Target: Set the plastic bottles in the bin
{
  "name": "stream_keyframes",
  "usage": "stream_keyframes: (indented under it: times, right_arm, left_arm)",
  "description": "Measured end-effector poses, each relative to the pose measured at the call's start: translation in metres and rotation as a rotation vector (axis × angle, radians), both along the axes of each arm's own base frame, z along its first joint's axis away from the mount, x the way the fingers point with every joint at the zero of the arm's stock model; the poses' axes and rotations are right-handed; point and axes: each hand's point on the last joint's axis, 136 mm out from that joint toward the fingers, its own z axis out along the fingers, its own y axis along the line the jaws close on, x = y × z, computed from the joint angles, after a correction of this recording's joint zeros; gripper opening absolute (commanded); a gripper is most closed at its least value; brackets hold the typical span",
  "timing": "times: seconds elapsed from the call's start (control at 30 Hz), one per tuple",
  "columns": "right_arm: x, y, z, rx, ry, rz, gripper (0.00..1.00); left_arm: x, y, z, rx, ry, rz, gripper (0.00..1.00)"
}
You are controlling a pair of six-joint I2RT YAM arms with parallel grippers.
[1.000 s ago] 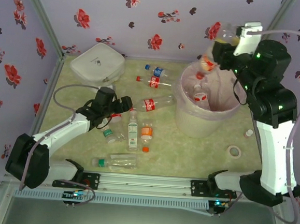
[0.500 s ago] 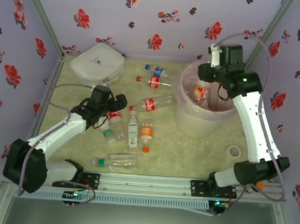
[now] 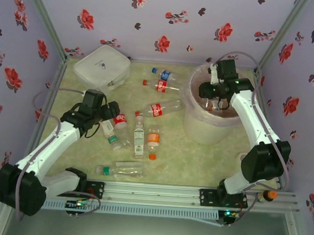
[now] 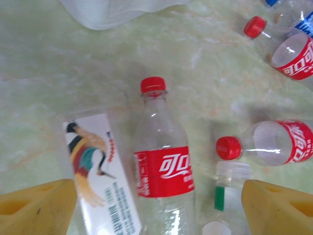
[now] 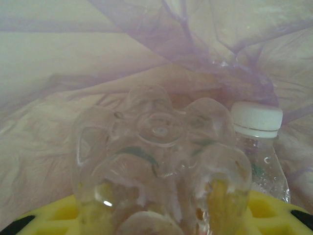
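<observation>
Left end effector (image 4: 159,205): open, well above red-capped bottle (image 4: 164,171), long axis across the jaws.
Right end effector (image 5: 156,218): gripping clear bottle (image 5: 156,147) inside bin (image 3: 199,129).

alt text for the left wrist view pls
A clear red-capped bottle with a red label lies on the pale green table, seen between the left gripper's open yellow fingertips. A bottle with a bird label lies beside it on the left, and other red-labelled bottles lie to the right.
</observation>
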Motion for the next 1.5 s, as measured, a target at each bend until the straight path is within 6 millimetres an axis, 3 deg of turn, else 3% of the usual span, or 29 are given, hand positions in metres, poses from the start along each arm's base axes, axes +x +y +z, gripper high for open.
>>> stream_keyframes:
  times: [0.1,0.27,0.43,0.57,0.7,0.9,1.07,1.3,1.5]
  right_arm:
    - [0.005,0.0,-0.001,0.034,-0.015,-0.016,0.17]
    - [0.012,0.001,0.0,0.084,-0.045,-0.037,0.51]
    - [0.006,-0.001,0.006,0.09,-0.057,-0.042,0.77]
    - [-0.009,-0.007,0.014,0.076,-0.045,-0.051,0.91]
    - [-0.025,-0.012,0.038,0.079,-0.088,-0.057,0.96]
    - [-0.045,-0.019,0.087,0.123,-0.221,-0.085,0.96]
    - [-0.051,-0.022,0.121,0.183,-0.339,-0.121,0.96]
    - [-0.052,-0.022,0.125,0.212,-0.363,-0.138,0.96]
    - [-0.06,-0.024,0.134,0.245,-0.4,-0.152,0.96]
  left_arm:
    - [-0.009,0.006,-0.001,0.014,0.02,0.003,0.88]
    - [-0.021,0.01,-0.015,0.03,0.074,0.008,0.98]
    - [-0.026,0.012,-0.022,0.023,0.104,0.029,1.0]
    - [-0.032,0.014,-0.027,-0.003,0.137,0.067,0.99]
    - [-0.048,0.006,-0.034,-0.027,0.198,0.084,0.97]
    - [-0.081,-0.006,-0.033,-0.055,0.267,0.112,0.9]
    - [-0.092,-0.019,-0.044,-0.12,0.293,0.157,0.75]
    - [-0.099,-0.021,-0.093,-0.138,0.373,0.236,0.69]
    - [-0.089,-0.029,-0.109,-0.144,0.39,0.254,0.62]
